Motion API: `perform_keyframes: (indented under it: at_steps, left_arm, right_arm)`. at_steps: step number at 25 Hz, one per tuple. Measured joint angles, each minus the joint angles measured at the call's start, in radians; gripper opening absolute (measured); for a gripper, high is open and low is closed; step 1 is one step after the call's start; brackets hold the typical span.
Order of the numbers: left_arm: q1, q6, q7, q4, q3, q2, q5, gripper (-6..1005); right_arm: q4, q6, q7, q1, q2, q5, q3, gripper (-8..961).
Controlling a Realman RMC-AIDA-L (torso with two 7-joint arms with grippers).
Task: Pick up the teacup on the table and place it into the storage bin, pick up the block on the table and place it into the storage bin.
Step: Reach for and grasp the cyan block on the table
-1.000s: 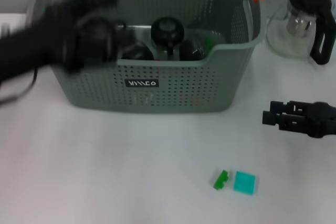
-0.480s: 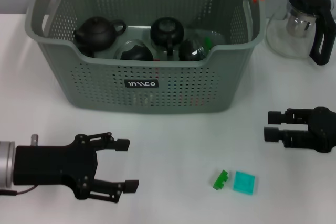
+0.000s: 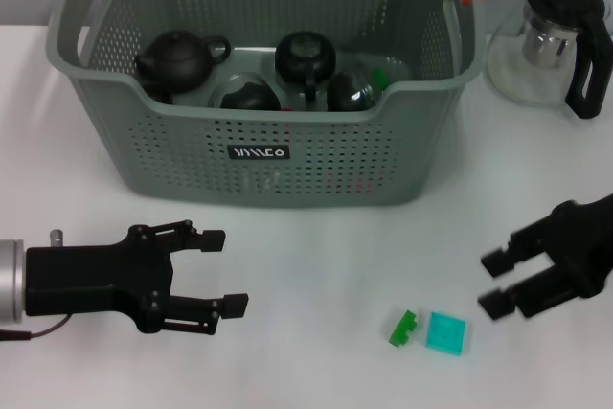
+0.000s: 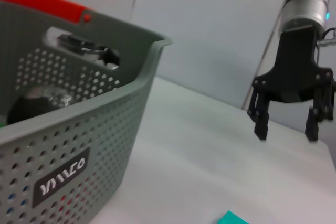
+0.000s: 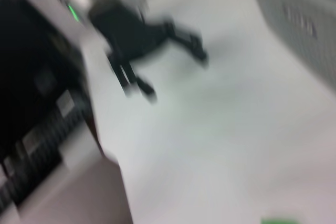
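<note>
Right gripper (image 3: 496, 281), black, hangs low over the white table (image 3: 316, 256) at the right side of the head view, its two fingers spread apart with nothing between them; it sits just beside, and apart from, the blocks. Left gripper (image 3: 220, 270), also black on a silver wrist, lies low over the table at the front left, well apart from the blocks, its jaws likewise spread wide and empty. Two small blocks rest on the table in front of the storage bin: a green block (image 3: 403, 327) and, touching or just beside it, a flat teal block (image 3: 447, 333). The storage bin (image 3: 287, 155), a grey-green perforated basket with orange handle ends and a small black label, stands at the back centre of the table. Inside it lie several dark teapots, among them a black teapot (image 3: 177, 57) at the left, and something green shows at the right of the bin's floor. A glass pitcher (image 3: 551, 40) with a black lid and handle stands on the table to the right of the bin. Whether a teacup is among the bin's contents cannot be told.
</note>
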Motion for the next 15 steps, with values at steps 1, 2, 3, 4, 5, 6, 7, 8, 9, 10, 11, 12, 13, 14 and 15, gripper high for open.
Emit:
perform_keyframes:
  at_steps: [1, 2, 3, 4, 5, 6, 7, 8, 9, 10, 11, 12, 13, 14, 15]
  left_arm:
    - [0.0, -0.004, -0.006, -0.002, 0.0, 0.0, 0.0, 933]
    - [0.0, -0.007, -0.008, -0.006, -0.004, 0.0, 0.0, 933]
    - [0.0, -0.009, -0.008, -0.01, -0.009, 0.0, 0.0, 933]
    - [-0.001, -0.011, -0.007, -0.019, -0.022, 0.0, 0.0, 933]
    - [-0.003, -0.012, -0.006, -0.025, -0.034, 0.0, 0.0, 933]
    - [-0.007, -0.013, -0.004, -0.035, -0.048, 0.0, 0.0, 933]
    - [-0.011, -0.016, -0.003, -0.047, -0.062, 0.0, -0.001, 933]
    - [-0.014, -0.018, -0.002, -0.055, -0.071, 0.001, -0.003, 933]
    - [-0.016, -0.021, 0.0, -0.061, -0.074, 0.001, -0.008, 933]
    - [-0.017, -0.024, 0.0, -0.067, -0.077, 0.001, -0.012, 933]
    - [-0.017, -0.028, 0.001, -0.071, -0.078, 0.002, -0.017, 933]
    - [-0.017, -0.034, 0.002, -0.072, -0.078, 0.002, -0.017, 933]
    - [-0.017, -0.039, 0.002, -0.074, -0.078, 0.003, -0.017, 933]
    - [-0.017, -0.044, 0.002, -0.077, -0.079, 0.003, -0.017, 933]
    - [-0.017, -0.052, 0.002, -0.083, -0.081, 0.003, -0.017, 933]
  right_arm:
    - [-0.01, 0.008, 0.045, 0.063, 0.011, -0.096, -0.071, 673]
    - [-0.01, 0.008, 0.045, 0.063, 0.011, -0.096, -0.071, 673]
    - [-0.008, 0.012, 0.058, 0.101, 0.023, -0.153, -0.104, 673]
    - [0.0, 0.023, 0.068, 0.144, 0.042, -0.216, -0.134, 672]
    - [0.007, 0.034, 0.073, 0.176, 0.057, -0.264, -0.162, 672]
    - [0.013, 0.043, 0.076, 0.198, 0.069, -0.298, -0.184, 671]
    - [0.025, 0.066, 0.088, 0.223, 0.079, -0.324, -0.233, 671]
    - [0.037, 0.091, 0.106, 0.239, 0.082, -0.331, -0.282, 671]
    - [0.049, 0.112, 0.127, 0.249, 0.083, -0.328, -0.329, 670]
    - [0.059, 0.146, 0.151, 0.256, 0.083, -0.319, -0.378, 670]
    - [0.066, 0.17, 0.171, 0.26, 0.083, -0.309, -0.42, 670]
    - [0.07, 0.2, 0.188, 0.26, 0.082, -0.299, -0.46, 669]
    - [0.074, 0.228, 0.202, 0.258, 0.083, -0.285, -0.502, 669]
    - [0.077, 0.243, 0.21, 0.255, 0.085, -0.274, -0.533, 669]
    - [0.079, 0.262, 0.219, 0.248, 0.085, -0.258, -0.562, 669]
